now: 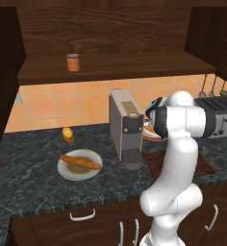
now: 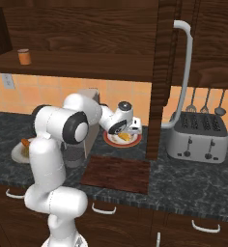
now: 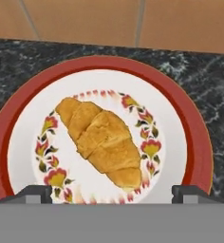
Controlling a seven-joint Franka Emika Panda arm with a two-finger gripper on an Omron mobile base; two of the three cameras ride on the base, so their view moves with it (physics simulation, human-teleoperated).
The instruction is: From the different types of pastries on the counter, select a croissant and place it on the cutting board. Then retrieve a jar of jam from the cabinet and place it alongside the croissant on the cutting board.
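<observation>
The golden-yellow croissant [image 3: 102, 142] lies on a round red-rimmed white plate [image 3: 194, 142] on the counter [image 1: 29, 182]. My gripper [image 3: 114, 193] hovers open just above it, one fingertip on each side, touching nothing. From the right base view the gripper [image 2: 129, 130] hangs over the croissant [image 2: 125, 138]. In front of the plate the dark reddish cutting board [image 2: 117, 173] lies bare. On the cabinet shelf [image 1: 115, 67] stands the orange jar of jam [image 1: 73, 62]. A brown baguette [image 1: 80, 162] rests on a white plate, with the yellow-orange bun [image 1: 68, 134] behind it.
A grey coffee machine [image 1: 126, 127] stands just left of the croissant's plate, close to my arm. At the right stands a silver toaster [image 2: 198, 137], with a dark cabinet side panel [image 2: 157, 96] between it and the plate. Utensils hang on the tiled wall.
</observation>
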